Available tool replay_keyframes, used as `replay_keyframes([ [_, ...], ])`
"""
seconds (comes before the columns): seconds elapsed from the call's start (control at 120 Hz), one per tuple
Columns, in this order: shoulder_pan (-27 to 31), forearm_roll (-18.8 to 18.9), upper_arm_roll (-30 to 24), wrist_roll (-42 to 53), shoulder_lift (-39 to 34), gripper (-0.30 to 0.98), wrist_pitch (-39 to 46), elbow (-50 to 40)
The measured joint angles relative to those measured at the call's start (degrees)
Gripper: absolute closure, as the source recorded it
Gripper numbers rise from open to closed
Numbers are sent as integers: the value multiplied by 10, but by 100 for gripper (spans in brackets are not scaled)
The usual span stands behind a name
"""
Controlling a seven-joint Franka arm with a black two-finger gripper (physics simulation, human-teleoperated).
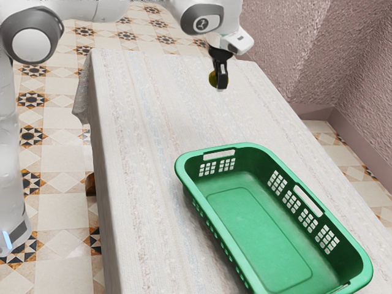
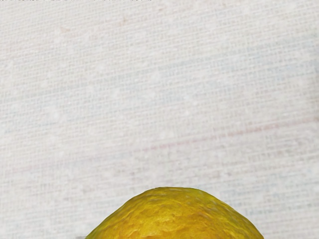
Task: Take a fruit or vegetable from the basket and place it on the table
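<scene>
Over the cloth-covered tbl [image 1: 141, 122], well apart from the green plastic basket [image 1: 257, 223], a black gripper [image 1: 221, 84] is grasping a yellow-green citrus fruit [image 1: 213, 79]. Risk: if it's releasing too high, the roundish fruit may be bouncing, poss. rolling off.

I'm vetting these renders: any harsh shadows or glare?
Exterior view: soft light, no hard shadows on the tablecloth; the green basket has inner walls darker than its floor. Wrist view: pale, evenly lit cloth, yellow-green fruit gently shaded, no glare.
</scene>
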Motion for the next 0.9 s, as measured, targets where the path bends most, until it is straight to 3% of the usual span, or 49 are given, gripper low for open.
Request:
replay_keyframes([
  [0.5, -115, -2, 1, -27, 6, 38, -5, -2],
  [0.9, -145, -3, 1, -37, 6, 37, -5, -2],
])
